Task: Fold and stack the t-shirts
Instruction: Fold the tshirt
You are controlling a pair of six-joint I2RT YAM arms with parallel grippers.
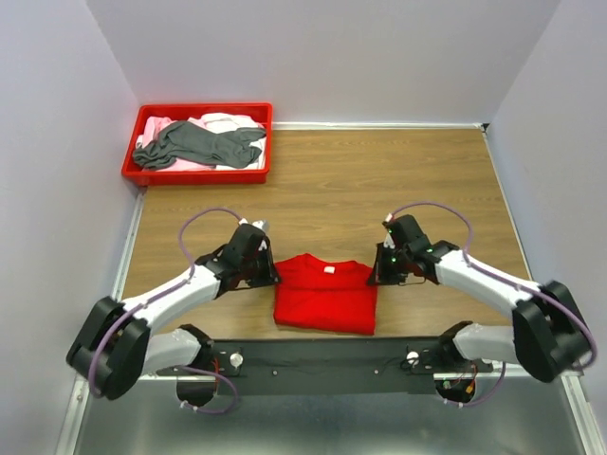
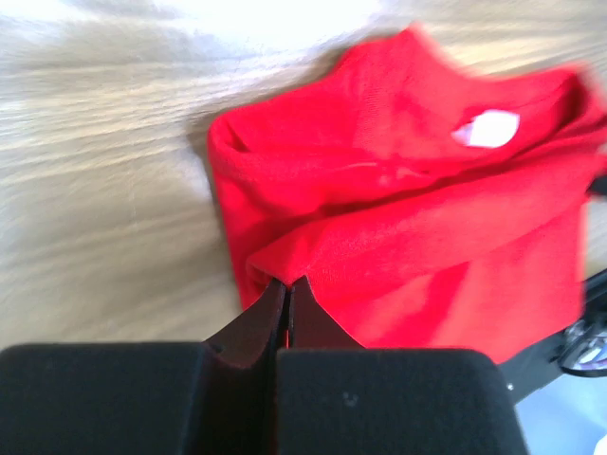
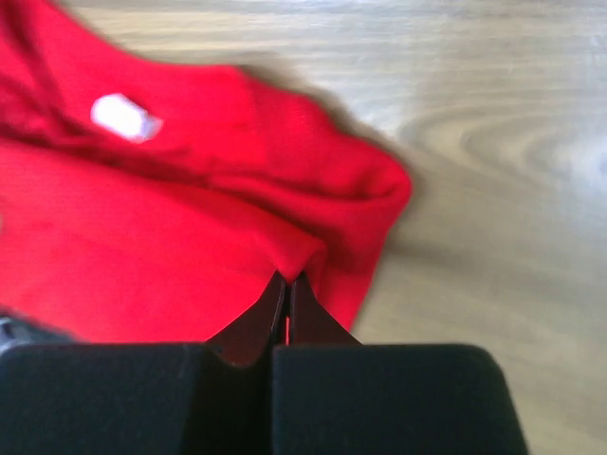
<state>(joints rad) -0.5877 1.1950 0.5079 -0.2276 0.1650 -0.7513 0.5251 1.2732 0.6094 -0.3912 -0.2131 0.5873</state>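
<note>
A bright red t-shirt (image 1: 325, 292) lies folded on the wooden table near the front edge, its small white neck label (image 1: 330, 269) facing up. My left gripper (image 1: 268, 275) is shut on the shirt's left edge; in the left wrist view the red t-shirt (image 2: 408, 218) bunches at the closed left gripper (image 2: 286, 282). My right gripper (image 1: 378, 275) is shut on the right edge, and the right wrist view has the red t-shirt (image 3: 171, 227) pinched at the right gripper (image 3: 287, 278). A dark grey t-shirt (image 1: 199, 144) and pale pink ones (image 1: 228, 123) lie heaped in the tray.
A rigid red plastic tray (image 1: 256, 174) stands at the back left corner of the table. Grey walls close the table in on the left, back and right. A black rail (image 1: 322, 360) carrying both arm bases runs along the near edge.
</note>
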